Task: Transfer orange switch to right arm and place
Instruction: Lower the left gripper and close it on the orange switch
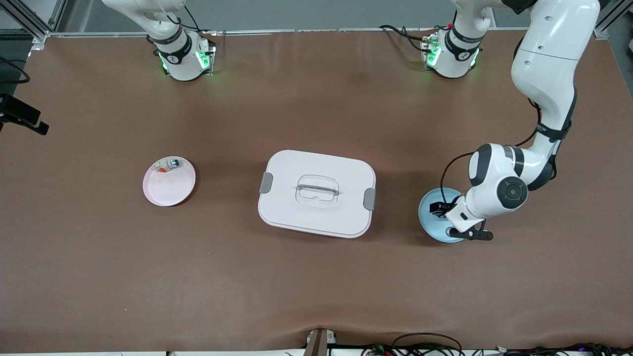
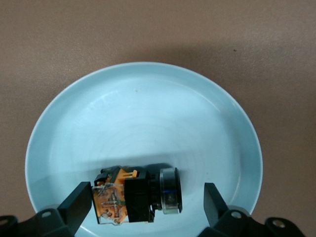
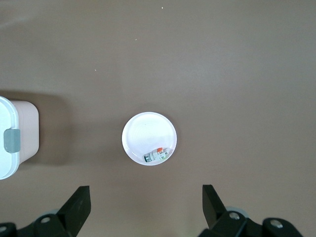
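The orange switch [image 2: 129,197] lies on its side in a pale blue plate [image 2: 148,108], a small black block with an orange-tan end and a round metal-ringed end. My left gripper [image 2: 147,198] is low over that plate [image 1: 428,217], open, with one finger on each side of the switch. One finger [image 2: 79,203] stands right beside the tan end and the other is a gap away from the round end. My right gripper [image 3: 146,202] is open and holds nothing, high over the table near a pinkish-white plate [image 3: 145,132]. It shows only partly in the front view, at the left edge.
A white lidded box [image 1: 316,193] with grey clips stands mid-table between the two plates. The pinkish-white plate [image 1: 168,190], toward the right arm's end, holds a whitish small piece [image 1: 168,164] with a green tip. Cables run along the table edge nearest the front camera.
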You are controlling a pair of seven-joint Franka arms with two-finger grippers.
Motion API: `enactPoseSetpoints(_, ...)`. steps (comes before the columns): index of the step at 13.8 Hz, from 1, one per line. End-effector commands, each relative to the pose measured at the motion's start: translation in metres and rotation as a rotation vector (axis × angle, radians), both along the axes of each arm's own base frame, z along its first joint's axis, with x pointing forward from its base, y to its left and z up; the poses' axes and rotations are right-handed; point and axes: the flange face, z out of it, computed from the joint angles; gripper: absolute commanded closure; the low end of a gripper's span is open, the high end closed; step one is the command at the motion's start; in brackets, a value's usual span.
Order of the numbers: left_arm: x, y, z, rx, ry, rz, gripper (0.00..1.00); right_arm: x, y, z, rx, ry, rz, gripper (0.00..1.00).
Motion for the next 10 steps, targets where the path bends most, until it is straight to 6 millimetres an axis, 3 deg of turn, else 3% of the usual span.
enactPoseSetpoints(1, -0.0061, 0.0037, -0.0029, 0.008, -0.017, -0.015, 0.00, -0.0066, -0.0025, 0.0022, 0.017, -0.002, 0.005, 0.00)
enactPoseSetpoints(10, -0.0083, 0.0074, -0.0081, 0.006, -0.025, -0.007, 0.00, -0.0066, -0.0025, 0.0022, 0.017, -0.002, 0.005, 0.00)
